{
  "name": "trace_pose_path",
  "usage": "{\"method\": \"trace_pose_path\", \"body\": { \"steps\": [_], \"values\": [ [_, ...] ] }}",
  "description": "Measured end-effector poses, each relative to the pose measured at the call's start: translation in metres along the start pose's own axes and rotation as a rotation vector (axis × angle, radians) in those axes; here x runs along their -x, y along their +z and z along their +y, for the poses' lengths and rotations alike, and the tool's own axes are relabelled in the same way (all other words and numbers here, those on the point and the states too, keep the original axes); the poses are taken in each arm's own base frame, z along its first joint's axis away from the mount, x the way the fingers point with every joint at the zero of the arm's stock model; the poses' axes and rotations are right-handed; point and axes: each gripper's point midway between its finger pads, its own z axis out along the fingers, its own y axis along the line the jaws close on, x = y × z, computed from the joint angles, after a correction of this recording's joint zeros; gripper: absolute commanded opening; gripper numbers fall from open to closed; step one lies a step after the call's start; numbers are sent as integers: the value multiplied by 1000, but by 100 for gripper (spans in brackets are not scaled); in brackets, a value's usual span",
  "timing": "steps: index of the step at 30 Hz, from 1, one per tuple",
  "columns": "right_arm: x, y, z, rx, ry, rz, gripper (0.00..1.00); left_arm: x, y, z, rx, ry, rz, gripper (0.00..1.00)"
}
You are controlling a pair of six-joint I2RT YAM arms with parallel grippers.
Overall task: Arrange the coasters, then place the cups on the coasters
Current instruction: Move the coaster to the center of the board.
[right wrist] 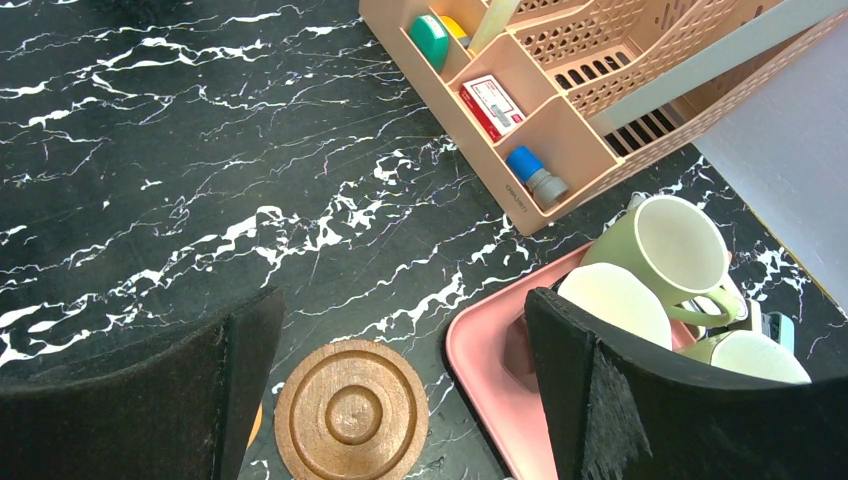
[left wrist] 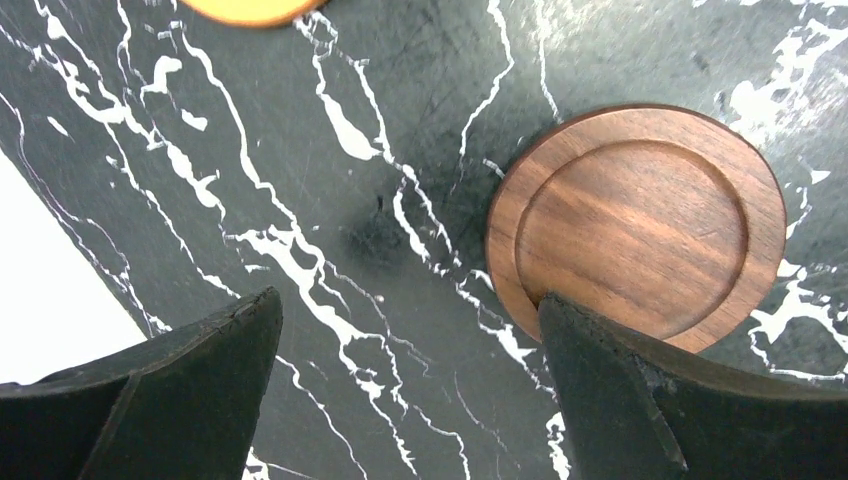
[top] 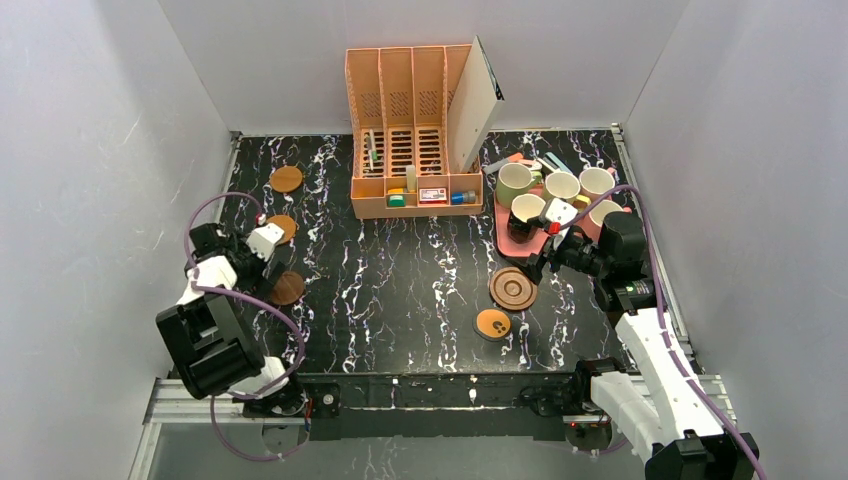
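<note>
Jaws stand wide apart on both: your left gripper (left wrist: 408, 300) over the dark brown coaster (left wrist: 640, 215), right gripper (right wrist: 402, 300) (empty) beside the pink tray (right wrist: 480, 350).

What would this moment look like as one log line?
left claw: open, by dark brown coaster | right claw: open, by pink tray | cups: on tray

A peach organizer (top: 413, 140) stands at the back of the marbled table (top: 400, 280), a white board (top: 476, 100) leaning in its right slot. A pink tray (top: 503, 230) lies just right of it.
</note>
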Motion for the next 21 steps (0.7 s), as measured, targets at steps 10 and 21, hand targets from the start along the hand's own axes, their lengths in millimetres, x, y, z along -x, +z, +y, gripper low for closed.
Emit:
{"method": "trace_pose_path", "body": {
  "steps": [10, 21],
  "values": [
    [0, 1, 1, 6, 0, 0, 98, -22, -5, 9, -55, -78, -2, 98],
    [0, 1, 2, 7, 1, 0, 98, -23, 3, 15, -105, -218, -18, 98]
  ]
}}
